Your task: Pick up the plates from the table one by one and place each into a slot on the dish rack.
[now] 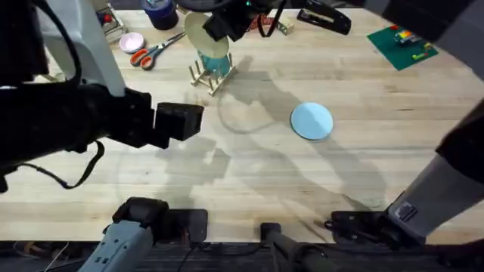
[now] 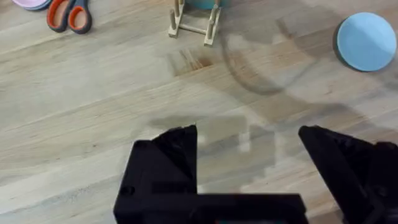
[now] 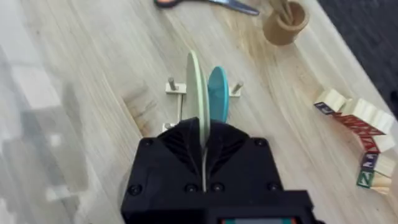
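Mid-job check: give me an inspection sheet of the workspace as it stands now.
Surface: wooden table, dark curved shadow on it.
Job's things: yellow plate upright over the dish rack, beside the teal plate; blue plate flat on the table.
Clutter: scissors, wooden cup, toy blocks, green board.
Grippers: right pincer shut on the yellow plate; left pincer open, holding nothing.
Cables: black cable under the left arm.
Surroundings: dark area with cables beyond the table's front edge.

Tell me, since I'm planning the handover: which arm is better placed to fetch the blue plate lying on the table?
Probably the left. The left gripper is open and empty over the table, with the blue plate in its view. The right gripper is shut on the yellow plate at the dish rack.
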Motion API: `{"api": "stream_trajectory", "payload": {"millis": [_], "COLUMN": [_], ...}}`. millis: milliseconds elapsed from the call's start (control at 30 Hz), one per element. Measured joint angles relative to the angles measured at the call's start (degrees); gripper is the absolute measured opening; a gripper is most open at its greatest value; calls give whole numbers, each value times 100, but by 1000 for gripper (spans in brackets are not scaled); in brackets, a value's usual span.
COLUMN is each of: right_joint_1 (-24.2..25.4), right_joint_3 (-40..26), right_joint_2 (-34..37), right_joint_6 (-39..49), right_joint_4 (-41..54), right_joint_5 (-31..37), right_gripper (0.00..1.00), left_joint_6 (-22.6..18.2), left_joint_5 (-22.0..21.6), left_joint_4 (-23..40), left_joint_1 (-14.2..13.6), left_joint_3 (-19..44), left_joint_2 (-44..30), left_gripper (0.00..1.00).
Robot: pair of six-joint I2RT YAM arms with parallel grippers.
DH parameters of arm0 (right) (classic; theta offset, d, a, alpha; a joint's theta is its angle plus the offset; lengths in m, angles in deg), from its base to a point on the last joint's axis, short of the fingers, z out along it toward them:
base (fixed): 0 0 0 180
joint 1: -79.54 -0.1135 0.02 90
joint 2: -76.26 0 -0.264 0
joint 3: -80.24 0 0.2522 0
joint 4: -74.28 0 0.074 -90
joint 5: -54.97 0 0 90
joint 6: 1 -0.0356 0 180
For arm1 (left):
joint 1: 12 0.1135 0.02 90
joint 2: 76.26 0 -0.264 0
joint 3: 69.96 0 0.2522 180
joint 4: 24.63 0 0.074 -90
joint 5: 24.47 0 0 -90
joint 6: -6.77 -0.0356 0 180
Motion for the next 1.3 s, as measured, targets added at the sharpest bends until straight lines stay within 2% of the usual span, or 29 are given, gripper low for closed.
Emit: {"api": "stream_trajectory", "payload": {"millis": [267, 1300], "right_joint_1": [0, 0], "right_joint_3": [0, -4], "right_joint_2": [307, 768], "right_joint_6": [0, 0], "right_joint_4": [-147, -291], "right_joint_5": [0, 20], "right_gripper": [30, 30], "left_joint_6": [0, 15], "left_joint_5": [0, 0], "left_joint_4": [0, 22], "left_joint_1": [0, 0], "left_joint_3": [0, 0], "left_joint_2": [0, 0], "left_gripper": [995, 995]}}
